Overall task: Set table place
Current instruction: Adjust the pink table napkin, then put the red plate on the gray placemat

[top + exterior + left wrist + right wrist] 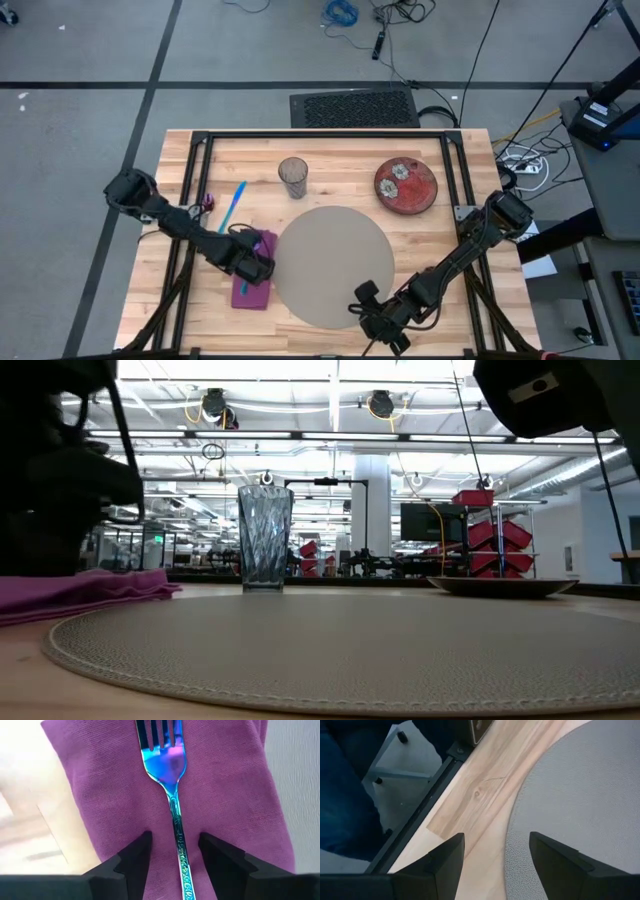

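A purple napkin [252, 288] lies on the table [450, 150], just left of the round grey-tan mat [333, 265]. A shiny blue-pink fork [172, 780] lies flat along the napkin [225, 785]. My left gripper [175, 850] points down over it, open. Its fingers stand on either side of the fork's handle, with a gap showing on each side. My right gripper [372, 315] hangs open over the mat's near edge [580, 795] with nothing between its fingers. The clear glass [293, 178] and the red patterned plate [406, 185] stand beyond the mat.
A blue piece of cutlery [235, 205] and a small pink-purple thing [208, 201] lie at the far left of the table. The black frame rails [320, 135] run around the tabletop. In the low view the glass [265, 538] stands behind the mat [350, 645].
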